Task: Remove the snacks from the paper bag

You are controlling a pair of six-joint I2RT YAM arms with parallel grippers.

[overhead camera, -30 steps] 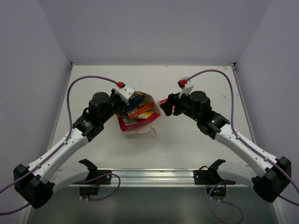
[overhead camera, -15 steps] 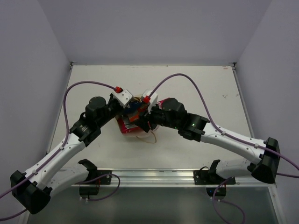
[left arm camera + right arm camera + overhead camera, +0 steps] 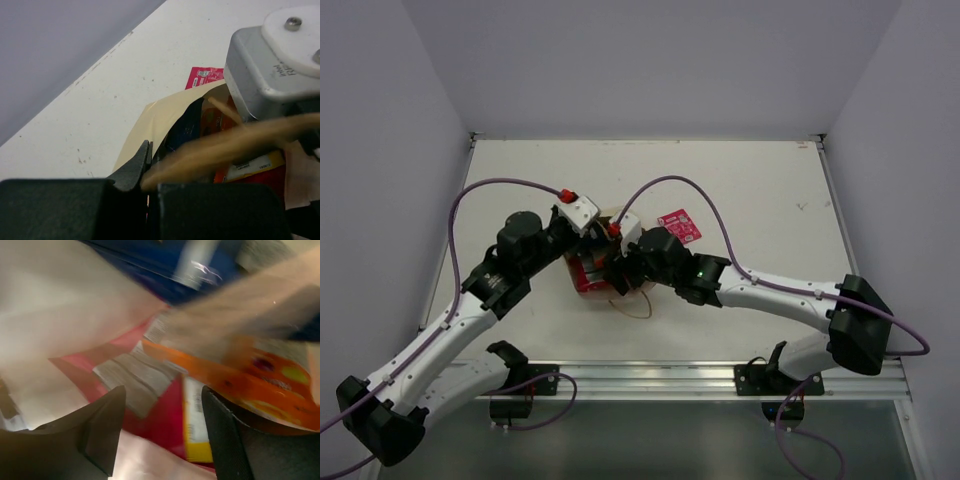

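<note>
The paper bag (image 3: pixel 582 282) stands upright mid-table with its mouth facing up. My left gripper (image 3: pixel 588 236) is shut on the bag's upper rim (image 3: pixel 150 117), and its jaws (image 3: pixel 148 165) pinch the tan paper. My right gripper (image 3: pixel 620 262) is open inside the bag's mouth. In the right wrist view its jaws (image 3: pixel 162 425) stand wide over the red-pink-and-white bag (image 3: pixel 160 422). The orange packet (image 3: pixel 250 385) is to the right, the blue-and-white bag (image 3: pixel 165 275) is above, and a yellow-and-white strip (image 3: pixel 196 437) is below them. The magenta square packet (image 3: pixel 680 224) lies flat on the table outside the bag, and it shows in the left wrist view (image 3: pixel 205 77).
One thin bag handle (image 3: pixel 632 305) loops out toward the near edge. The right wrist's grey camera housing (image 3: pixel 270 65) crowds the bag mouth. White walls close in the table on three sides. A metal rail (image 3: pixel 640 375) runs along the front.
My right gripper swung left into the bag's mouth. My left gripper kept its hold on the rim and shifted slightly.
</note>
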